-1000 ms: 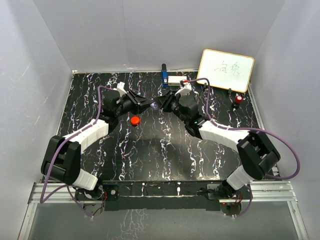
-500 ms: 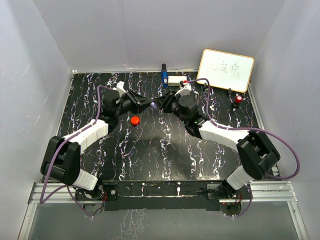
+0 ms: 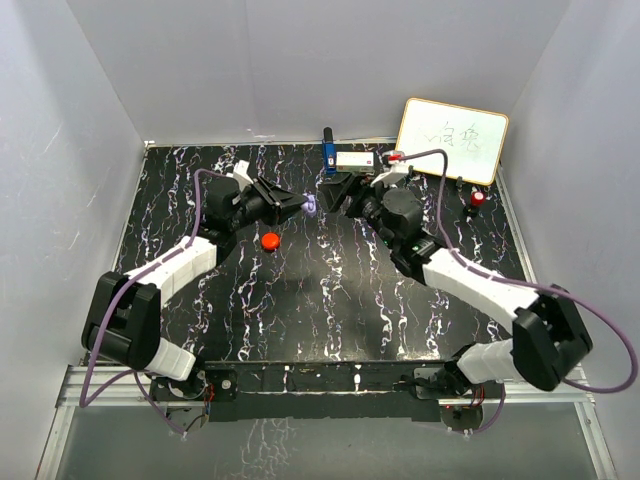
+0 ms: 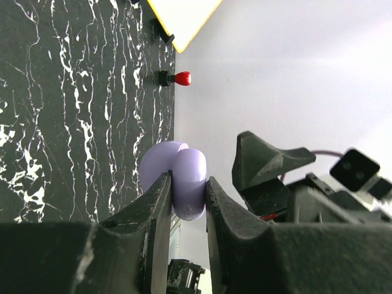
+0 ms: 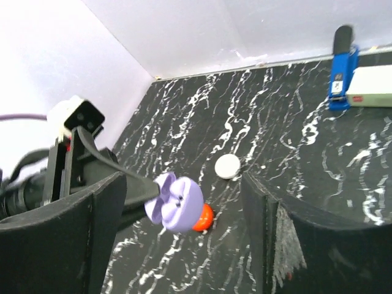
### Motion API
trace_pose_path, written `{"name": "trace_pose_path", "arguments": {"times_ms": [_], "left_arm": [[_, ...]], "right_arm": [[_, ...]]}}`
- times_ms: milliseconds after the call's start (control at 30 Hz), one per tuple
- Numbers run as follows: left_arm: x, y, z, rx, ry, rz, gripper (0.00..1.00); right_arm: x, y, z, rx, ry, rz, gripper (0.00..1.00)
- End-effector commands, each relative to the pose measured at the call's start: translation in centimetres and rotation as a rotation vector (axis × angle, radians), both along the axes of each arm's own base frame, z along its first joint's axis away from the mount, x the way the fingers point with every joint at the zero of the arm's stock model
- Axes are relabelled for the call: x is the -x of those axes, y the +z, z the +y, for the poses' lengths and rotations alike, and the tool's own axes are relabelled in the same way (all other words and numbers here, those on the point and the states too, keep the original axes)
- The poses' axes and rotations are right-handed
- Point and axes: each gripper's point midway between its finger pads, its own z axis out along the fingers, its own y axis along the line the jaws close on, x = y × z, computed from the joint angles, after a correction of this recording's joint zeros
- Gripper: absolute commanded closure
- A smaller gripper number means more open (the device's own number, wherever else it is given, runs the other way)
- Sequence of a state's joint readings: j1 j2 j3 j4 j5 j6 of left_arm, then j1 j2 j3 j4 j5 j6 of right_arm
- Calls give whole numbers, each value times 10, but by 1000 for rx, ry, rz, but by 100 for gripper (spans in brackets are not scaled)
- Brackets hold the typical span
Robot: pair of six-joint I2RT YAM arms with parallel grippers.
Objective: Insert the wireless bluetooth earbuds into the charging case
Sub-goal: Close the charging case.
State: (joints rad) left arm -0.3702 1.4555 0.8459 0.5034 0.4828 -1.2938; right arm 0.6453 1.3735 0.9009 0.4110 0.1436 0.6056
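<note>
Top external view: both arms reach in over the black, white-veined tabletop (image 3: pixel 330 300) and meet near its far middle; left hand (image 3: pixel 299 205) points right, right hand (image 3: pixel 336 192) points left, tips close to one another but apart.

Left hand is closed on the charging case (image 3: pixel 310 206), a small lilac shell held clear of the tabletop between the two arms; left wrist view shows both fingers (image 4: pixel 160 202) pressed against its sides; the case stands out past the tips as two rounded lobes, lid apparently swung back.

Right hand is spread wide with nothing in it; in the right wrist view its two fingers (image 5: pixel 278 233) frame the scene, with the case in the gap between them, touching neither.

Red puck (image 3: pixel 270 240) sits on the tabletop near the left hand, toward the arm bases; in the right wrist view it shows just below and behind the case; white puck (image 5: pixel 228 166) lies flat a little beyond it.

The earbuds are too small to make out with certainty in any view.

Far edge: blue stapler-like object (image 3: pixel 328 152) stands upright, with a white box (image 3: pixel 354 158) just beside it on the right; whiteboard (image 3: pixel 452 140) leans at the far right corner; red-capped object (image 3: pixel 478 199) stands near its lower right edge.
</note>
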Motion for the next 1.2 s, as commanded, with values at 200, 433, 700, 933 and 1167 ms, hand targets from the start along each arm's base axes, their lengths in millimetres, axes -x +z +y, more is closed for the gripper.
{"name": "trace_pose_path", "arguments": {"times_ms": [200, 433, 700, 933, 1167], "left_arm": [[-41, 29, -11, 13, 12, 59, 100], [-45, 30, -17, 43, 11, 86, 100], [-36, 26, -23, 51, -1, 101, 100], [-26, 20, -24, 42, -9, 118, 100], [-19, 19, -23, 40, -13, 125, 100]], "right_arm": [[22, -45, -16, 388, 109, -70, 23], [11, -61, -11, 449, 71, -155, 18], [-2, -63, 8, 419, 67, -223, 19], [-13, -60, 14, 388, 29, -268, 19], [-27, -65, 9, 389, -44, -266, 18]]}}
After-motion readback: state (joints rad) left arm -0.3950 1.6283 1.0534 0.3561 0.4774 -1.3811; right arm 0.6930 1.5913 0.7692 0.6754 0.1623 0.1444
